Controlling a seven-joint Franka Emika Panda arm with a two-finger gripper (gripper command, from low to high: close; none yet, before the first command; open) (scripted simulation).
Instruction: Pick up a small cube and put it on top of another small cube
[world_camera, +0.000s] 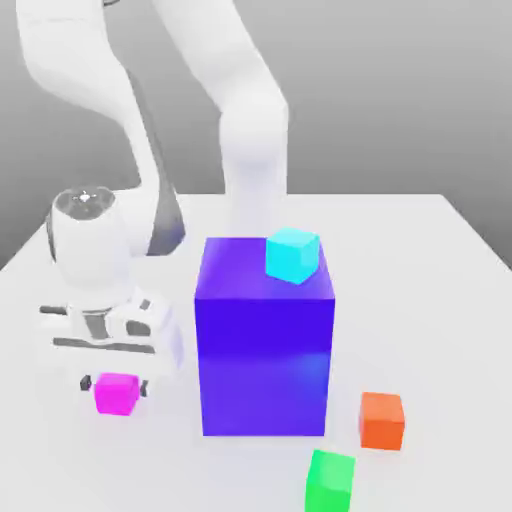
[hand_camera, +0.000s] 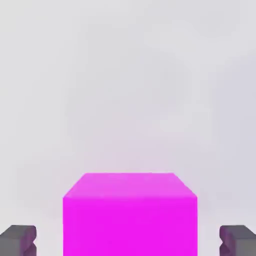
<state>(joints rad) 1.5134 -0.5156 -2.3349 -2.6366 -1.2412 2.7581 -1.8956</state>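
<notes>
Nearest you in the exterior view is the green cube (world_camera: 330, 482), on the pale surface (world_camera: 440, 300) with its near end cut off by the picture's edge. Take the big blue-violet block (world_camera: 264, 365) as your clock centre, with 12 o'clock at the top of the exterior view: the green cube lies toward 5 o'clock, and the orange cube (world_camera: 382, 421) sits at about 4 o'clock, apart from the block. Up on the block's top face, toward its 3 o'clock side, you have the cyan cube (world_camera: 293, 255), turned at an angle to the block's edges

Your small magenta cube (world_camera: 117, 394) is at about 8 o'clock from the block, down at the surface and well apart from the block. The gripper (world_camera: 115, 385) is lowered over it, pointing downward, and its jaws are spread, one on either side of the cube. Your hand view shows a gap between the cube and each jaw, so neither one touches it and nothing is pinched
</notes>
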